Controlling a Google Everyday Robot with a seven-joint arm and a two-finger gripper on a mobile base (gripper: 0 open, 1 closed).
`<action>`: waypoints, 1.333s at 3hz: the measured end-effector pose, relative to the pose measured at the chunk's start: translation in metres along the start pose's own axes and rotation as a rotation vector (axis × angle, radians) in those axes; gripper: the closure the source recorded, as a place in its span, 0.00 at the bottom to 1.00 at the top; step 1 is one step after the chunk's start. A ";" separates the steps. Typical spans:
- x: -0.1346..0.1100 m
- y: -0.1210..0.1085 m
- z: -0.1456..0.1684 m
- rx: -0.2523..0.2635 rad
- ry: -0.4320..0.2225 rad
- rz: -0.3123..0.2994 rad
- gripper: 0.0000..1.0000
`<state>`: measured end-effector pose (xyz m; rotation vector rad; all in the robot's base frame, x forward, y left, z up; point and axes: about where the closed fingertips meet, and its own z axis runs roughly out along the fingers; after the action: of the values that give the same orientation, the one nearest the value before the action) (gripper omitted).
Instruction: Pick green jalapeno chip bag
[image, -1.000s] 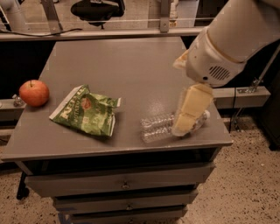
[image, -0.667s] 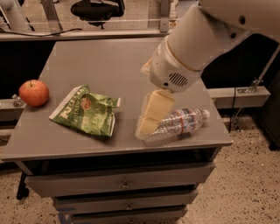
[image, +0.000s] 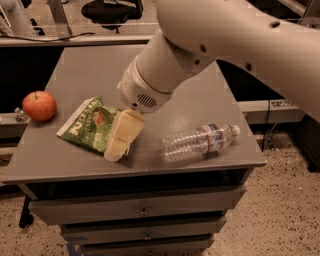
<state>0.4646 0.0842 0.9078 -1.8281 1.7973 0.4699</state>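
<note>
My gripper (image: 117, 147) hangs left of the water bottle (image: 200, 142), over the green jalapeno chip bag's (image: 87, 125) nearer edge; my jaws are fully open. The bag lies flat on the desk (image: 90, 70), lengthwise toward the bottle, white band pointing away

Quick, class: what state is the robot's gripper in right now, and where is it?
Gripper: fully open; it is down over the right end of the green jalapeno chip bag.
</note>
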 end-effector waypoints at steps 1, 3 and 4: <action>-0.025 -0.012 0.031 0.005 -0.041 -0.029 0.00; -0.023 -0.033 0.070 0.018 -0.033 -0.017 0.41; -0.013 -0.038 0.071 0.032 -0.019 -0.002 0.64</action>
<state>0.5102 0.1355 0.8639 -1.7977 1.7796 0.4539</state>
